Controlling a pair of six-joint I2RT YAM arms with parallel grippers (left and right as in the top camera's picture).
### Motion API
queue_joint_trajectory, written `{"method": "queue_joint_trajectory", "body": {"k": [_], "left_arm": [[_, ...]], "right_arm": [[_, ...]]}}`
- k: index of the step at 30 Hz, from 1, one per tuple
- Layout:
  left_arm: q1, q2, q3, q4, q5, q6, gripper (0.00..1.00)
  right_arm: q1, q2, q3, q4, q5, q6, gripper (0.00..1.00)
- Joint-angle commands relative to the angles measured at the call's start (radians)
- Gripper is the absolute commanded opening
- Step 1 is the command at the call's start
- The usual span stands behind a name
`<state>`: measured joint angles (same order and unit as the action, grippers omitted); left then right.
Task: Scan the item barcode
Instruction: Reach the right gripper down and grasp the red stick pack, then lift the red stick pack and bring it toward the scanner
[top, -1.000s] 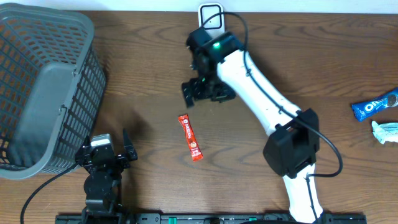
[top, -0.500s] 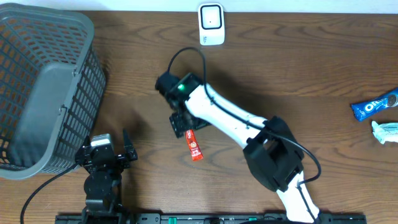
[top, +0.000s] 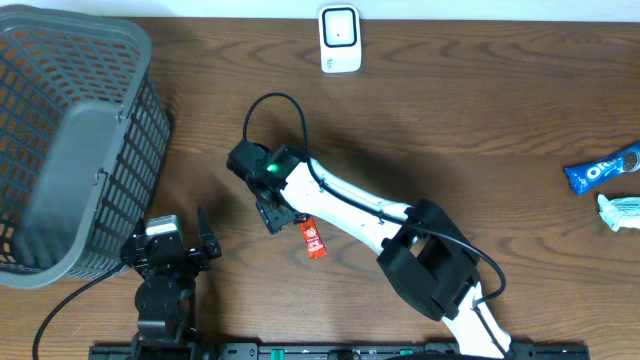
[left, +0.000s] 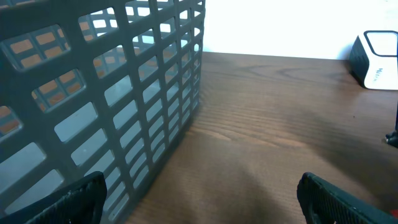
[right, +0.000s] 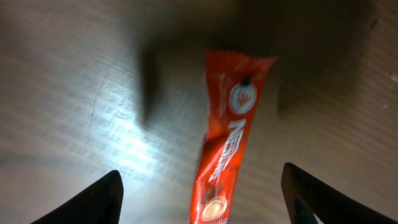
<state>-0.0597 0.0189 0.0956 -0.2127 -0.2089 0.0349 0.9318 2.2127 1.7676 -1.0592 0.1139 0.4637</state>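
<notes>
Overhead, the brown wood-grain table (top: 520, 120) runs out of frame on the left and right. Its broadest bare stretch is the right half, between the right arm and the packets at the right edge. A large grey plastic mesh basket (top: 150, 130) fills the far left corner. Its near wall rises just beside the left gripper (top: 168, 248), which is held raised at the near edge with its black fingers (left: 68, 199) spread wide and only bare wood between them. The white right arm (top: 350, 205) slants from the near edge up and leftward across the middle, with a black cable (top: 262, 105) looping above its wrist. The right gripper (top: 280, 213) points down over the upper end of the red stick sachet (right: 227, 137), which lies flat on the table left of centre, well apart from the basket. In the right wrist view the sachet shows a glossy red face with white lettering and a round emblem near its sealed end. The two dark fingers (right: 102, 199) stand well apart on either side of it, touching neither edge and gripping nothing. A small white box scanner (top: 340, 38) stands at the far edge, with open wood between it and the sachet. A blue Oreo biscuit packet (top: 603, 170) and a pale crumpled wrapper (top: 620, 212) lie at the right edge.
</notes>
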Motion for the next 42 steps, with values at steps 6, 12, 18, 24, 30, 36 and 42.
{"method": "queue_joint_trajectory", "body": {"k": [6,12,18,24,30,36,42], "left_arm": [[0.004,-0.001,-0.026,-0.006,-0.006,0.016,0.98],[0.004,-0.001,-0.026,-0.006,-0.006,0.016,0.98],[0.004,-0.001,-0.026,-0.006,-0.006,0.016,0.98],[0.004,-0.001,-0.026,-0.006,-0.006,0.016,0.98],[0.004,-0.001,-0.026,-0.006,-0.006,0.016,0.98],[0.004,-0.001,-0.026,-0.006,-0.006,0.016,0.98],[0.004,-0.001,-0.026,-0.006,-0.006,0.016,0.98]], "right_arm": [[-0.002,-0.018,-0.116,0.074,0.054,0.019,0.57],[0.011,-0.018,-0.164,0.084,0.053,0.022,0.01],[0.001,-0.024,-0.156,0.073,0.024,0.016,0.01],[-0.096,-0.099,-0.024,-0.028,-0.512,-0.317,0.01],[-0.269,-0.119,0.021,-0.203,-1.076,-0.655,0.01],[-0.397,-0.116,-0.019,-0.281,-1.370,-0.943,0.01],[-0.440,-0.116,-0.080,-0.280,-1.628,-1.157,0.01]]}}
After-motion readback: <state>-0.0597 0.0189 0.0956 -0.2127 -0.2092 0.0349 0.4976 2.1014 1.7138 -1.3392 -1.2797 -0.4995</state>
